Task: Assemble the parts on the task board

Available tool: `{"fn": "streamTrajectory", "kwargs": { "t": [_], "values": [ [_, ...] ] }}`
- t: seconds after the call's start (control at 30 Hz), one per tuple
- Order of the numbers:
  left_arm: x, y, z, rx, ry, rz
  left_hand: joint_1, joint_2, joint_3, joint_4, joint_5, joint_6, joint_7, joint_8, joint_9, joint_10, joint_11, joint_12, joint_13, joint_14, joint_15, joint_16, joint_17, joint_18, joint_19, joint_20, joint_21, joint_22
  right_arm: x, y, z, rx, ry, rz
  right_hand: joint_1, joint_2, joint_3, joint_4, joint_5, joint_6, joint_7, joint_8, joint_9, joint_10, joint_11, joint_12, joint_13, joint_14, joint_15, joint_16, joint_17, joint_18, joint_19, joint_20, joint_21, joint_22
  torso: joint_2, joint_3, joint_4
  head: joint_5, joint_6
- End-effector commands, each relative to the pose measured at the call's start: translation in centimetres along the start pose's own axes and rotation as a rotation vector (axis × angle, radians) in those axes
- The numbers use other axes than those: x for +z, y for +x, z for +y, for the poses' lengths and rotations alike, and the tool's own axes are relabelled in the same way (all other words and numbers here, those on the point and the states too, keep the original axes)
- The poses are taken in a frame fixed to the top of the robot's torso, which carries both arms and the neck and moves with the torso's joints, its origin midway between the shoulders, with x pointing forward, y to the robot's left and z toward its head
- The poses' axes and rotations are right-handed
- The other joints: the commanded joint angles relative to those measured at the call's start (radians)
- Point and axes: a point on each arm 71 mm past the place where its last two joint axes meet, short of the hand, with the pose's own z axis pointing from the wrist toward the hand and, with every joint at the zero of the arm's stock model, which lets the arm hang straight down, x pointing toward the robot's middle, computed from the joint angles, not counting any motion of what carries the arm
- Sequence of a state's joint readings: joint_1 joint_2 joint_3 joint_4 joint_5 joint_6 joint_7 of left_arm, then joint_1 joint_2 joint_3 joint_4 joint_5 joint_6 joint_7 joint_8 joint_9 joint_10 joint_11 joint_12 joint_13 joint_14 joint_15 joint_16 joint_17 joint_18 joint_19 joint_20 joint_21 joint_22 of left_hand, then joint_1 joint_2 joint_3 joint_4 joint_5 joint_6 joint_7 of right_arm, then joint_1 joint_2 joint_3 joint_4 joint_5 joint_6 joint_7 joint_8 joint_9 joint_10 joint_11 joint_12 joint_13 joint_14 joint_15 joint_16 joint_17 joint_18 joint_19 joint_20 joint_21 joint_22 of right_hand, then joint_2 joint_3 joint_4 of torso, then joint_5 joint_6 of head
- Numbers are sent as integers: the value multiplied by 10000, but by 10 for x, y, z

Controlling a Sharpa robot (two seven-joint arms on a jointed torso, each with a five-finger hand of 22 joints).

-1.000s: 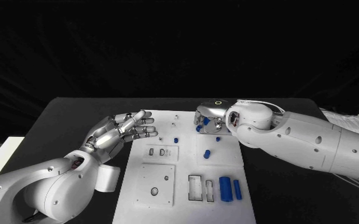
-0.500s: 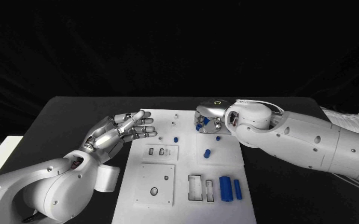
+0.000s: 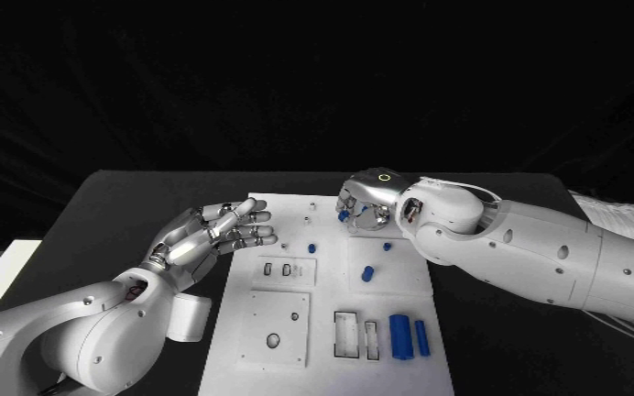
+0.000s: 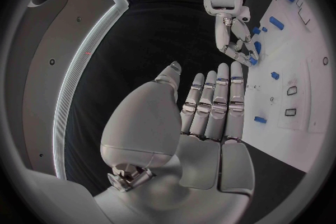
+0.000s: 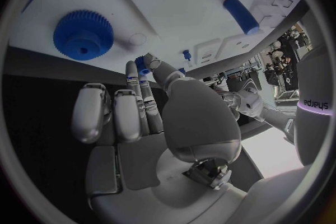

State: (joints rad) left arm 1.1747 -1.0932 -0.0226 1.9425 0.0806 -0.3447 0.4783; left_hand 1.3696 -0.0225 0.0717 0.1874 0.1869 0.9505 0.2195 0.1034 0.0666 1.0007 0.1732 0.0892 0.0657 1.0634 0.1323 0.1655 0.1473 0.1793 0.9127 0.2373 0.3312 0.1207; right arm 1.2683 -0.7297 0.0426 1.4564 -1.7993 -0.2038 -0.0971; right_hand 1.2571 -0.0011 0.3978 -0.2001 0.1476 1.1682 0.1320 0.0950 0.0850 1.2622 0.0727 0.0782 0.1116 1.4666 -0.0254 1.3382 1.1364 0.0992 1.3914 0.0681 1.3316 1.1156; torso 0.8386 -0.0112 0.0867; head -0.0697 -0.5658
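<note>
A black counter (image 3: 132,203) spans the head view from 9 to 3 o'clock. Behind it, toward 12 o'clock, hangs a black wrinkled backdrop (image 3: 317,57). At 8 o'clock, just off the counter's edge, a pale surface (image 3: 11,263) shows.

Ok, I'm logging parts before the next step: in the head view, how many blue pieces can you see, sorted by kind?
Long blue cylinders, near end of the task board: 2
Short blue pegs, mid-board: 3
Blue piece pinched by the right hand: 1
Blue gear, behind the right hand's fingers: 1
Total: 7
</note>
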Motion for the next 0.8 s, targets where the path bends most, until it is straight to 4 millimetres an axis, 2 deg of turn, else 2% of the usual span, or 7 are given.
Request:
{"fn": "streamTrajectory", "kwargs": {
  "t": [0.03, 0.23, 0.3, 0.37, 0.53, 0.63, 0.8],
  "values": [
    [0, 1, -1, -104, 21, 124, 62, 5, 20, -63, -35, 7, 32, -49, -14, 19, 32, -27, -12, -57, -3, -45, -4, 31, -59, 17, -53, -14, 3, -7, -1, -87, 179, -769, 106, -61, 345, 289, -44, 249, -187, -16, 330, 290, -267, -54, -3, 361, -87, -13, 3, -126, 51, -2, 53, 21, 28, -11, 8, 28, 41],
    [0, 3, -1, -122, 18, 155, 69, 9, 23, -71, -35, 8, 32, -55, -14, 20, 31, -34, -12, -48, -5, -45, -2, 33, -53, 17, -51, -15, 10, -11, 0, -77, 296, -1039, 111, -122, 414, 320, -50, 221, -172, -44, 343, 264, -254, -93, 8, 365, -78, 0, 17, -132, 54, 3, 82, 57, 58, -32, 45, 23, 74],
    [0, 3, -1, -126, 20, 165, 69, 9, 23, -71, -35, 8, 32, -55, -14, 20, 31, -34, -12, -48, -5, -45, -2, 33, -53, 17, -51, -15, 13, -12, 1, -77, 309, -1141, 107, -142, 425, 328, -54, 214, -168, -51, 346, 260, -250, -99, 12, 365, -75, 1, 15, -132, 52, 4, 87, 62, 67, -18, 21, 55, 90],
    [0, 4, -1, -131, 23, 176, 72, 10, 24, -75, -35, 9, 32, -57, -14, 21, 31, -36, -11, -48, -4, -47, -2, 33, -52, 17, -52, -16, 17, -14, 3, -75, 319, -1255, 106, -145, 427, 330, -54, 213, -167, -52, 346, 259, -250, -100, 12, 365, -75, 1, 15, -132, 52, 4, 87, 62, 81, -31, 31, 50, 92],
    [3, 6, -2, -143, 77, 229, 72, 10, 24, -75, -35, 9, 32, -57, -14, 21, 31, -36, -11, -48, -4, -47, -2, 33, -52, 17, -52, -16, 30, -15, 5, -79, 369, -1438, 78, -206, 476, 388, -100, 198, -158, -74, 361, 240, -236, -123, 26, 370, -63, 18, 35, -137, 54, 14, 115, 97, 137, -64, 79, -17, 142],
    [4, 7, -3, -150, 106, 262, 72, 10, 24, -75, -35, 9, 32, -57, -14, 21, 31, -36, -11, -48, -4, -47, -2, 33, -52, 17, -52, -16, 37, -14, 7, -82, 374, -1433, 70, -222, 491, 408, -120, 194, -158, -80, 365, 232, -234, -129, 29, 369, -60, 16, 27, -138, 52, 17, 122, 105, 162, -54, 103, -30, 158],
    [4, 8, -4, -150, 126, 277, 78, 12, 26, -81, -35, 10, 30, -62, -13, 22, 31, -41, -11, -50, -3, -53, -2, 33, -52, 18, -53, -18, 44, -11, 11, -63, 301, -1362, 56, -261, 520, 445, -162, 179, -154, -98, 373, 208, -227, -142, 35, 368, -53, 16, 21, -138, 48, 24, 133, 116, 214, -63, 164, -58, 186]
  ]
}}
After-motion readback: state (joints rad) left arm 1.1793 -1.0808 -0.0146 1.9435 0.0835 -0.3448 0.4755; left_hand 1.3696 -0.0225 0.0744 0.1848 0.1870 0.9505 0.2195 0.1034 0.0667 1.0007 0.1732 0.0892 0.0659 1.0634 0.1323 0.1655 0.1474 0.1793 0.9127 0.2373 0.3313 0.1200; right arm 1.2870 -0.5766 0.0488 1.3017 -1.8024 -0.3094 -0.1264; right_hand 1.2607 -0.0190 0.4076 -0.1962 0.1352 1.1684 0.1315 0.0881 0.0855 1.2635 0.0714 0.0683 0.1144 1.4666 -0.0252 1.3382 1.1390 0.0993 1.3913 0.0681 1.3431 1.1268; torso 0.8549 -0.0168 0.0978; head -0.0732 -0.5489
